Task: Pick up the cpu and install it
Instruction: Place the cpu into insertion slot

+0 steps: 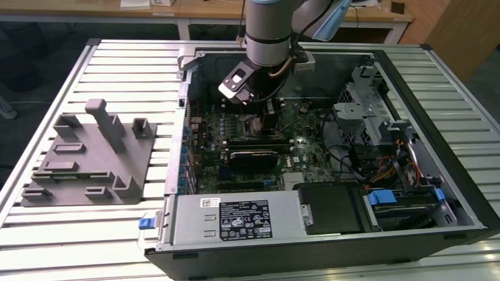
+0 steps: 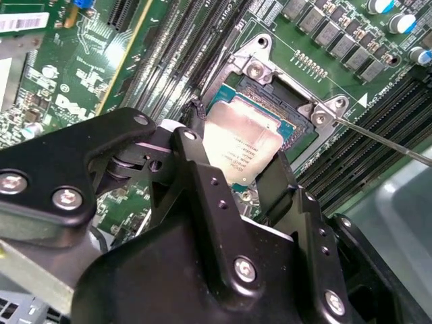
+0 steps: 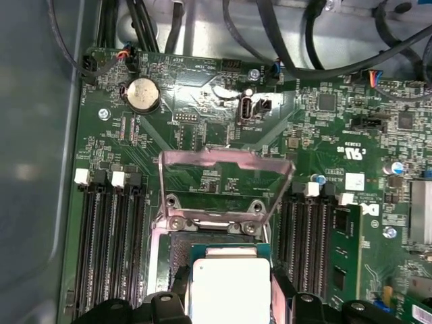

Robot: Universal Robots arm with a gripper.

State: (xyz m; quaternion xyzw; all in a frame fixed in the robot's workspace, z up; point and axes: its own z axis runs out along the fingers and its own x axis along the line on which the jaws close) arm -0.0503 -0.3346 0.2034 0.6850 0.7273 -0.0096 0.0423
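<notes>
The cpu (image 2: 239,145) is a small square chip with a silver-grey metal top. It sits between my gripper's (image 2: 236,169) two black fingers, which press on its opposite edges. It is level, right over the open socket (image 2: 270,88) on the green motherboard, and I cannot tell whether it rests in it. In the first wrist view the cpu (image 3: 231,290) lies just below the raised metal load plate (image 3: 226,162). In the exterior view my gripper (image 1: 254,112) reaches down into the open computer case (image 1: 437,117).
Memory slots (image 3: 111,236) flank the socket on both sides. A thin metal lever (image 2: 385,142) juts out beside the socket. A black card (image 1: 252,158), the power supply (image 1: 234,219) and a drive cage (image 1: 367,111) crowd the case. A grey plastic block (image 1: 86,155) lies on the table at the exterior view's left.
</notes>
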